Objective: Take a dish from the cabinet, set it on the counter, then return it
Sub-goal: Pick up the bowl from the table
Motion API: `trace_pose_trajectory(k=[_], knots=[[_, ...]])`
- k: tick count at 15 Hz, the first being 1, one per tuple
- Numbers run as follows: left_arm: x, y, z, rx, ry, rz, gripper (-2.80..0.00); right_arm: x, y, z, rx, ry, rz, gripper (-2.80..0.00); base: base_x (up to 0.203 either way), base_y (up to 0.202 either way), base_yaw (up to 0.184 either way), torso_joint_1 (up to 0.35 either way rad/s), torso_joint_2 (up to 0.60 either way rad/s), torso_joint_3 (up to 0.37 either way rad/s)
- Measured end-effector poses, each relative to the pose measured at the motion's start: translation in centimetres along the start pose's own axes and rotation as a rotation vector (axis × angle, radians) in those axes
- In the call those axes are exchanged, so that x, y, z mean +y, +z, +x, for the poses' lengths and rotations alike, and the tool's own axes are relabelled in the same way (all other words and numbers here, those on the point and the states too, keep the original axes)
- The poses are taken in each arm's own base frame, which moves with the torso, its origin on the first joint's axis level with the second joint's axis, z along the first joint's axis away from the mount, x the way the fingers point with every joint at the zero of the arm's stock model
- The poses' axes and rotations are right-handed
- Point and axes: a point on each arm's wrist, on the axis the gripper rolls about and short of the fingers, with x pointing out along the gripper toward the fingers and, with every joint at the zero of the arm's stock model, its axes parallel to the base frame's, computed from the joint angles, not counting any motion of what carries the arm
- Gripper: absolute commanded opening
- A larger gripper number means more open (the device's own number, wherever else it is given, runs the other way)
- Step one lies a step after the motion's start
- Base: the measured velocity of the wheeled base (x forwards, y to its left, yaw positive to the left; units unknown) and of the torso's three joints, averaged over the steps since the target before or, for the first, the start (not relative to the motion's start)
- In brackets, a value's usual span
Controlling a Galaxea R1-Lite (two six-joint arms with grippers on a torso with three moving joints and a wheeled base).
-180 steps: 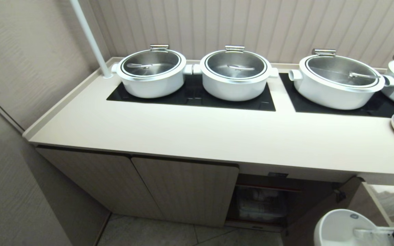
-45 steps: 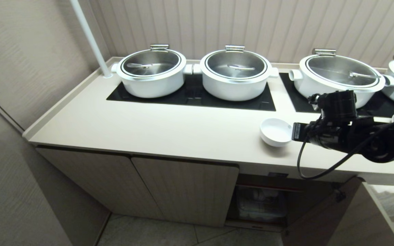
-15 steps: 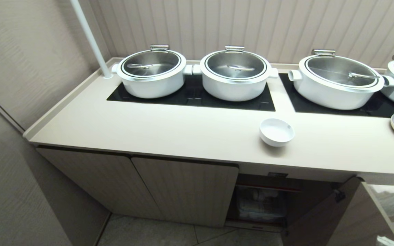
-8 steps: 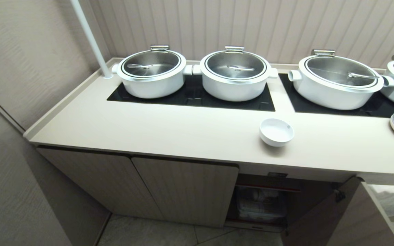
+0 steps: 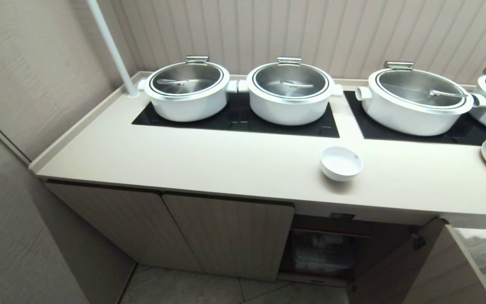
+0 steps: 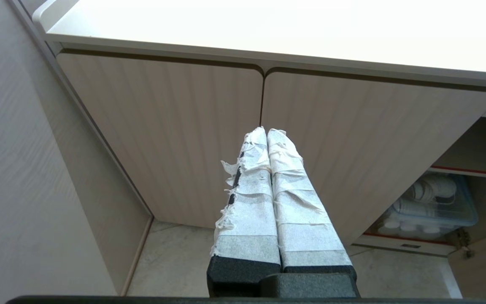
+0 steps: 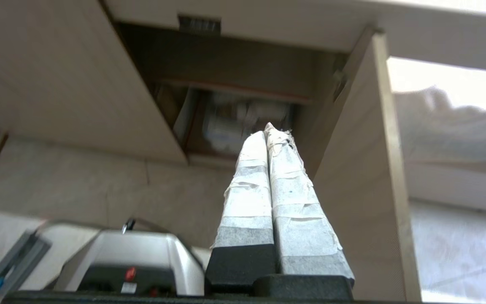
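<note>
Dish [image 5: 341, 162] sits upright on our counter [image 5: 209, 160], just in front of the hob panels and pots [image 5: 289, 90], nothing touching it. Below, the cabinet [image 5: 331, 249] stands open. Our left gripper [image 6: 267, 131] and right gripper [image 7: 271, 134] hang low, fingers pressed together, empty.
</note>
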Motion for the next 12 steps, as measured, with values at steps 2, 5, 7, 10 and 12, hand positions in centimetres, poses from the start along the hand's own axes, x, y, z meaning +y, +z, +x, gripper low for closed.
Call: trace_pose_trajectory(k=[2,5,7,10,12], knots=[[0.0,0.0,0.0,0.000,0.000,0.000,-2.80,0.0,-0.2,-0.6,-0.078,-0.011,-0.005,-2.80,0.000,0.000,0.000,0.000,0.00,0.000],[0.0,0.0,0.0,0.000,0.000,0.000,-2.80,0.1,-0.6,-1.4,-0.185,-0.021,-0.006,-2.80,0.000,0.000,0.000,0.000,0.00,0.000],[0.0,0.0,0.0,0.000,0.000,0.000,-2.80,0.1,-0.7,-1.6,-0.214,-0.023,-0.003,-2.80,0.000,0.000,0.000,0.000,0.00,0.000],[0.0,0.0,0.0,-0.001,0.000,0.000,-2.80,0.1,-0.7,-1.7,-0.231,-0.024,-0.003,-2.80,0.000,0.000,0.000,0.000,0.00,0.000],[0.0,0.0,0.0,-0.001,0.000,0.000,-2.80,0.1,-0.7,-1.7,-0.233,-0.024,-0.003,-2.80,0.000,0.000,0.000,0.000,0.00,0.000]])
